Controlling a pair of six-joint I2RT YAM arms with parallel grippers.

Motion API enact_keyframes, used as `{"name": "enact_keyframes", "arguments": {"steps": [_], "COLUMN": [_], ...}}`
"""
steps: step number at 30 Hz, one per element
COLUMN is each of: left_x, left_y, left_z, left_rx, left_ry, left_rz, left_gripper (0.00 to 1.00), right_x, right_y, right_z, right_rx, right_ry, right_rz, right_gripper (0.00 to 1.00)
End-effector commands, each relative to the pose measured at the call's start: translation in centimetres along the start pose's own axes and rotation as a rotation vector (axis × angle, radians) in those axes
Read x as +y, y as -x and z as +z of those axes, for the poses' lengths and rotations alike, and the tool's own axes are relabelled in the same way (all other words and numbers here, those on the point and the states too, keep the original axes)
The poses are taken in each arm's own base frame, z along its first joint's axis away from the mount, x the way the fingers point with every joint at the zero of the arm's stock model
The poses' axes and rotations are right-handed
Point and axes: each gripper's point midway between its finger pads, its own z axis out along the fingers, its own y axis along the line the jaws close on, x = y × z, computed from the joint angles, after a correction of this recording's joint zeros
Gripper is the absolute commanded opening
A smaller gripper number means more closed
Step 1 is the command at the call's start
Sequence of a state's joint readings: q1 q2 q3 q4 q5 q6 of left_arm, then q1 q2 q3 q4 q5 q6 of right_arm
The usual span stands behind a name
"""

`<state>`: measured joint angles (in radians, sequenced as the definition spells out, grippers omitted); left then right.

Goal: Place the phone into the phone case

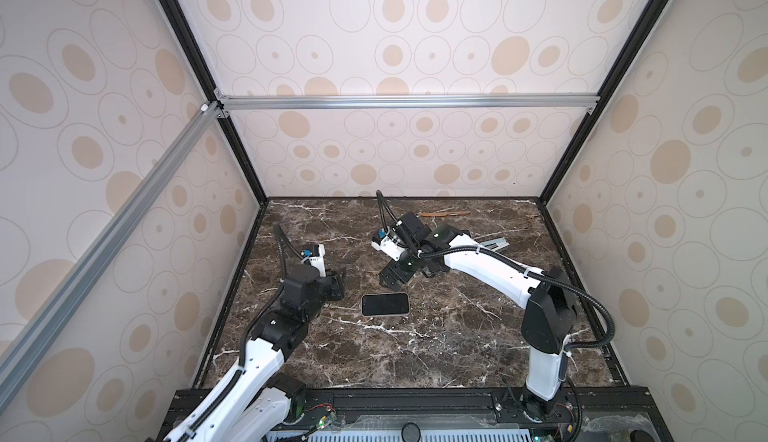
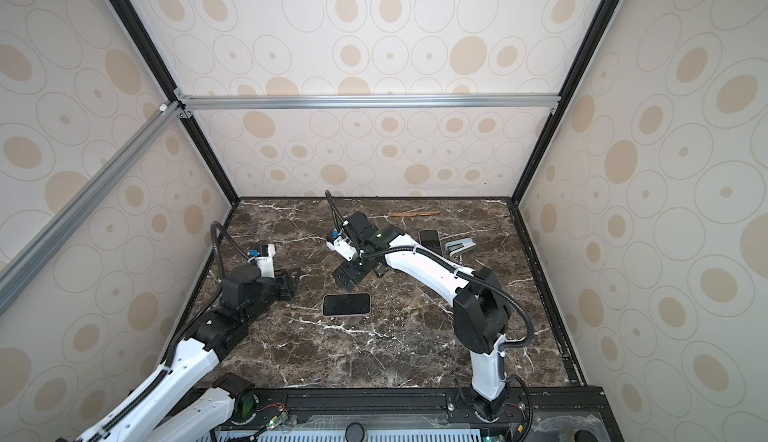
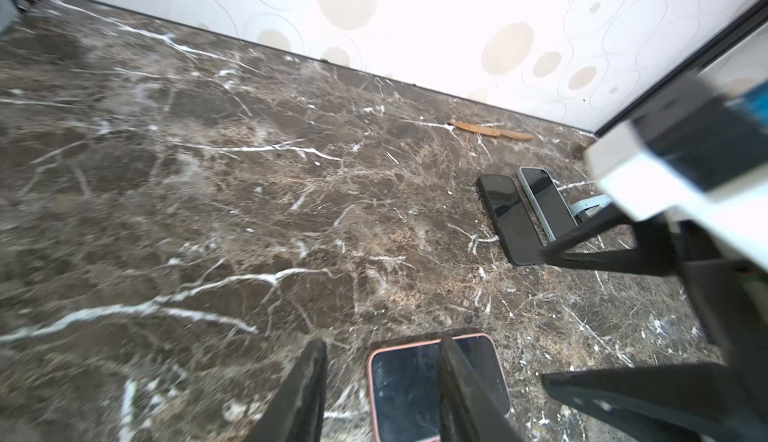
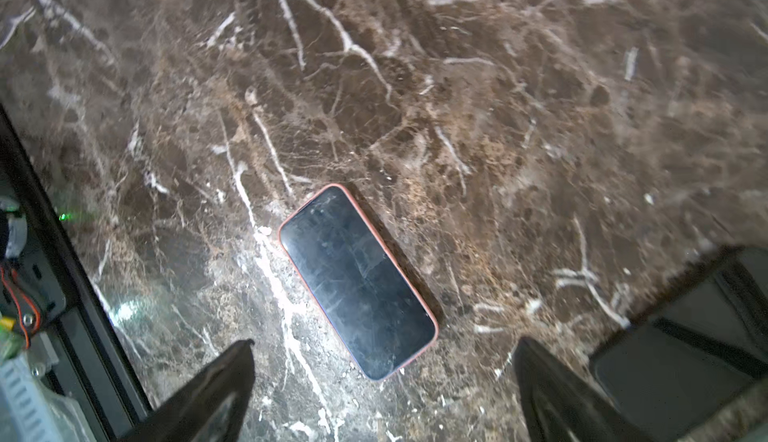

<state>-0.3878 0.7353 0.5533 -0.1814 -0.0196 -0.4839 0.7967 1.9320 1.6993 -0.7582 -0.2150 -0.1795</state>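
The phone (image 1: 385, 304) (image 2: 346, 304) lies flat, dark screen up, mid-table. It sits inside the pink phone case (image 3: 370, 382), whose rim shows all round the screen (image 4: 357, 282). My left gripper (image 1: 337, 283) (image 2: 291, 280) hovers just left of it. Its jaws are open with nothing between them (image 3: 382, 348), though one finger crosses in front of the phone in the left wrist view. My right gripper (image 1: 392, 278) (image 2: 347, 278) hangs behind and above the phone, open wide and empty (image 4: 384, 342).
A black phone (image 2: 430, 241) (image 3: 509, 215), a light blue phone (image 3: 544, 203) and a grey stapler (image 2: 459, 247) lie at the back right, partly under the right arm. A wooden knife (image 1: 442, 213) (image 3: 490, 130) rests by the back wall. Enclosure walls ring the marble table (image 1: 415, 357).
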Motion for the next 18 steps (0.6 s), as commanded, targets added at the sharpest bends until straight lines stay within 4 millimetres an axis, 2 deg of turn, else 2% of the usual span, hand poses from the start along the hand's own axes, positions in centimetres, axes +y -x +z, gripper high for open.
{"name": "enact_keyframes", "arguments": {"steps": [1, 3, 5, 8, 18], "left_x": [1.5, 1.6, 1.0, 0.5, 0.4], "left_y": [-1.3, -0.9, 0.0, 0.1, -0.2], "left_z": [-1.2, -1.9, -2.5, -2.7, -2.2], "left_rx": [0.000, -0.035, -0.073, -0.078, -0.063], "left_ry": [0.043, 0.043, 0.007, -0.018, -0.023], "left_rz": [0.041, 0.042, 0.052, 0.087, 0.101], "left_gripper": [0.44, 0.46, 0.49, 0.50, 0.50], "right_x": [1.6, 1.3, 1.2, 1.3, 1.9], "right_y": [-0.2, -1.1, -2.2, -3.9, -7.8], "right_z": [2.4, 3.9, 5.3, 7.3, 10.4], "right_rx": [0.029, 0.081, 0.159, 0.248, 0.400], "right_ry": [0.096, 0.087, 0.068, 0.052, 0.062], "right_rz": [-0.217, -0.250, -0.300, -0.351, -0.377], "right_gripper": [0.99, 0.99, 0.99, 0.99, 0.99]}}
